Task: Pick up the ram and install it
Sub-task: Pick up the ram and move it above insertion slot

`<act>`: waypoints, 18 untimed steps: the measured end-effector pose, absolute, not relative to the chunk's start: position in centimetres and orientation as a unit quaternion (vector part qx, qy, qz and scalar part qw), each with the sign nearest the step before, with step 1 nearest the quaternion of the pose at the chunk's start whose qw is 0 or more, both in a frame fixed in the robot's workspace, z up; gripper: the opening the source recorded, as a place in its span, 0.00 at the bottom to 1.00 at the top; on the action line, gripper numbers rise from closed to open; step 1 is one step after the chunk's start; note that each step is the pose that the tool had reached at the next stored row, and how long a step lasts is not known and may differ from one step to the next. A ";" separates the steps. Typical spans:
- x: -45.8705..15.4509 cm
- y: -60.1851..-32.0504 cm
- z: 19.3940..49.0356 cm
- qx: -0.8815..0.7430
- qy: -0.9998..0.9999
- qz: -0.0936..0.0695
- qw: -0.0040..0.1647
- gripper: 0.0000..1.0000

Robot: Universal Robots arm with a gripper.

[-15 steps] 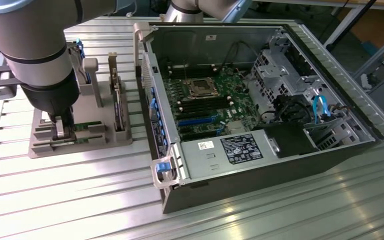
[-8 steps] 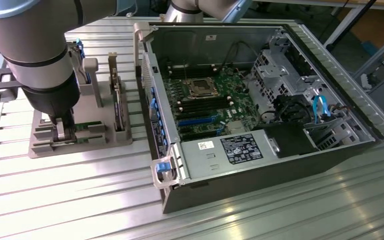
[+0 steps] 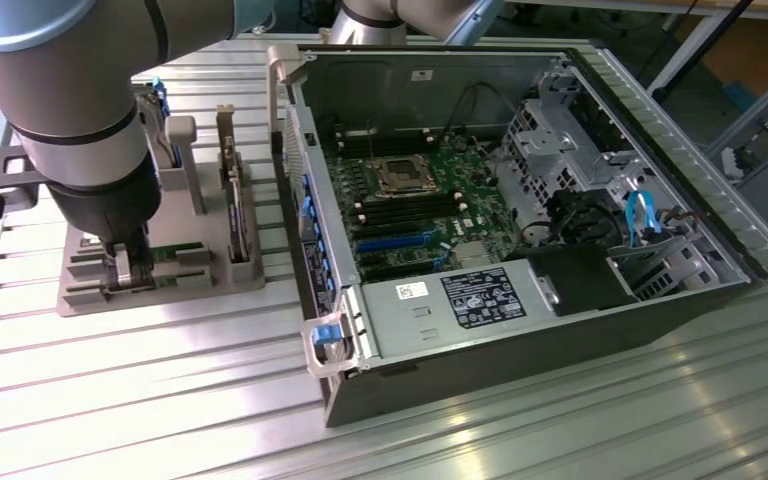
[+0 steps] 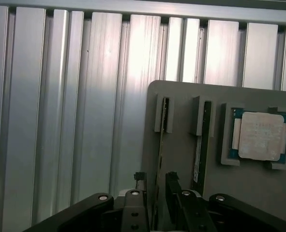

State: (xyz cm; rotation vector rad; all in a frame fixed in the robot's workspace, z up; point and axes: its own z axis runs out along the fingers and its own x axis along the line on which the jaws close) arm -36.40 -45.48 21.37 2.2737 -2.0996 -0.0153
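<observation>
Your arm [image 3: 77, 110] stands near-vertical in the upper left of the exterior view, wrist pointed straight down over the grey holder [image 3: 91, 295] on the slatted aluminium table [image 3: 157, 400]. The gripper [image 4: 156, 180] is low, right down at the holder, and its jaws are apart. From the wrist camera, one dark finger [image 4: 142, 181] sits on each side of the ram [image 4: 161, 140]. That's the thin green stick standing on edge in its slot in the holder. There's a sliver of gap on both sides, so nothing is gripped.

In the next slot over, a second, darker board [image 4: 201, 145] stands parallel to the ram. Beyond that, the square silver processor [image 4: 260, 135] lies flat in its recess. The open computer case [image 3: 424, 75] fills the centre and right of the exterior view, with the motherboard [image 3: 411, 200] exposed. It sits just beside the holder and apart from your gripper.
</observation>
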 end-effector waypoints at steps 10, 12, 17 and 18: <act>-35.7 -45.5 21.1 0.734 -0.678 -0.005 0.023 0.30; -35.5 -45.5 21.1 0.734 -0.678 -0.005 0.023 0.30; -35.2 -45.6 21.1 0.734 -0.678 -0.005 0.023 0.30; -35.2 -45.6 21.1 0.734 -0.678 -0.005 0.023 0.30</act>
